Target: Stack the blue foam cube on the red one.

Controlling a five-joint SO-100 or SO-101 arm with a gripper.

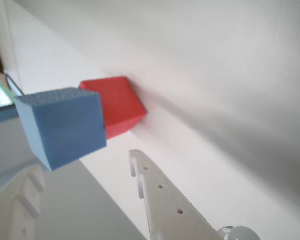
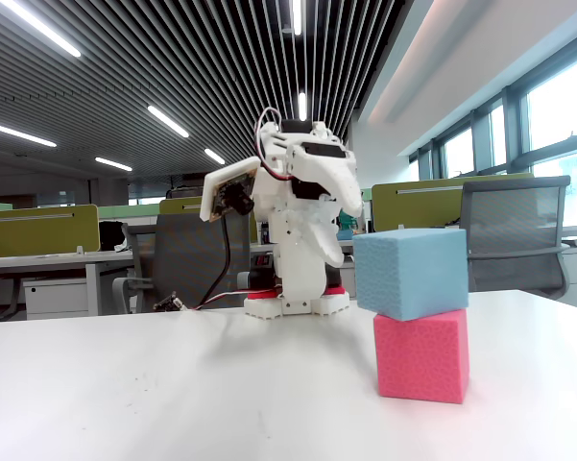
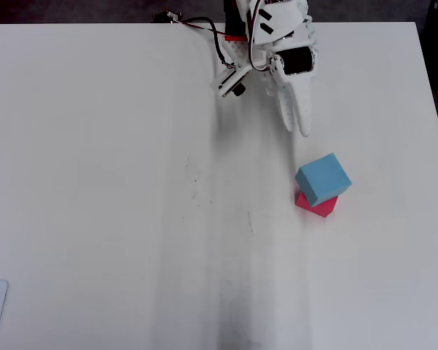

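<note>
Blue cube (image 2: 411, 272) resting on red cube (image 2: 422, 354), slightly offset, white table (image 3: 116, 182), claw (image 3: 297, 125) well apart from both, empty, nearly closed

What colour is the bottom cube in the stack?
Pinkish-red; the red one shows best in the fixed view.

arm (image 2: 298, 221): white printed plastic | red and black cables | red base trim
</note>
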